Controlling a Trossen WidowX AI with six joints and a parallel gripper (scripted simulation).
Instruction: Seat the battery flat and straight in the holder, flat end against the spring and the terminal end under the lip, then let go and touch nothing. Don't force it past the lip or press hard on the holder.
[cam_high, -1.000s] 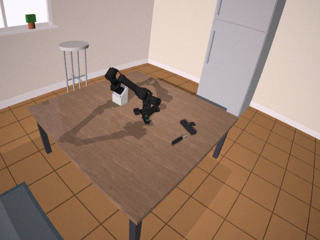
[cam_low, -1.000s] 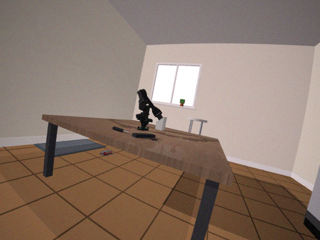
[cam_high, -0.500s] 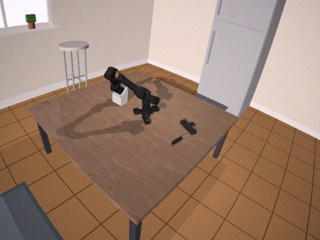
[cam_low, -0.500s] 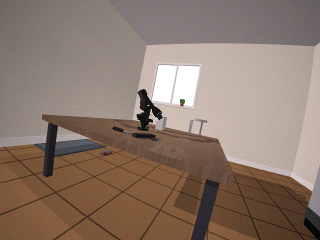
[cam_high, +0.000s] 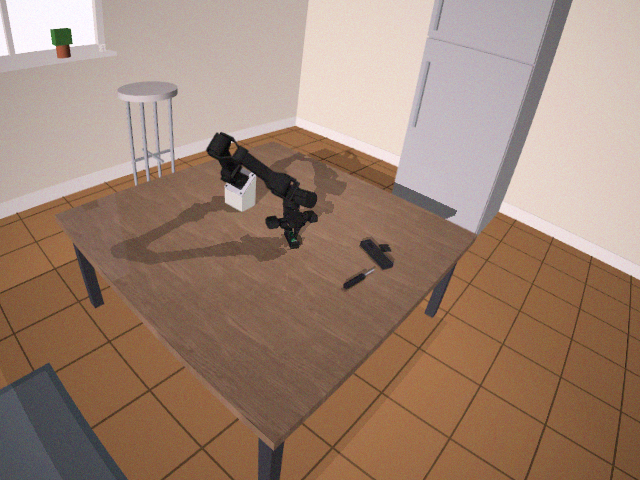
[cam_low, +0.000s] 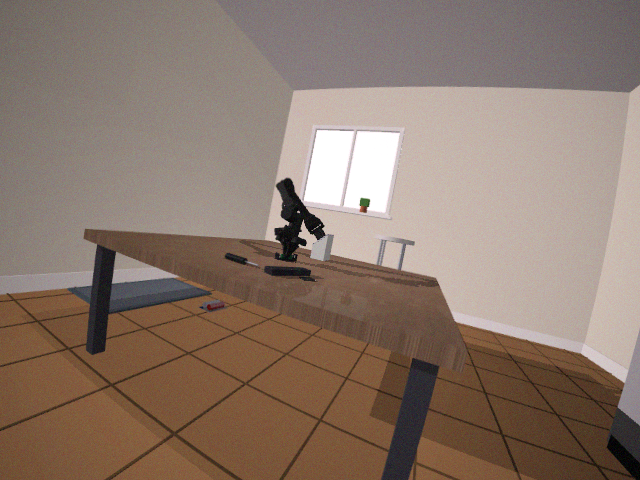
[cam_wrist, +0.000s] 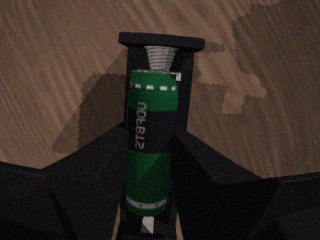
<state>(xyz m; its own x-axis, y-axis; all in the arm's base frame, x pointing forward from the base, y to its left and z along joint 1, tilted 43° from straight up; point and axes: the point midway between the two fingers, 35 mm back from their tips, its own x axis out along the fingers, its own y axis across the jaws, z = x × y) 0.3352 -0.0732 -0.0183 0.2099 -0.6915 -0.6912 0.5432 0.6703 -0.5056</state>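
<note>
On table (cam_high: 217, 320) | one holder (cam_wrist: 162, 42) | hand (cam_wrist: 152, 160) gripping one battery (cam_wrist: 151, 127)

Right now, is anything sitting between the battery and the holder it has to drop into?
Nothing visible does. In the wrist view the green battery, clamped in the hand, lies lengthwise over the black holder, its far end near the spring.

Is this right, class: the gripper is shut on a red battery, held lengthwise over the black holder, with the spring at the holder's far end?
Not quite: the battery is green with a dark band, not red, as the wrist view shows. The rest stands: the gripper is shut on it, lengthwise over the black holder, with the spring at the far end.
</note>
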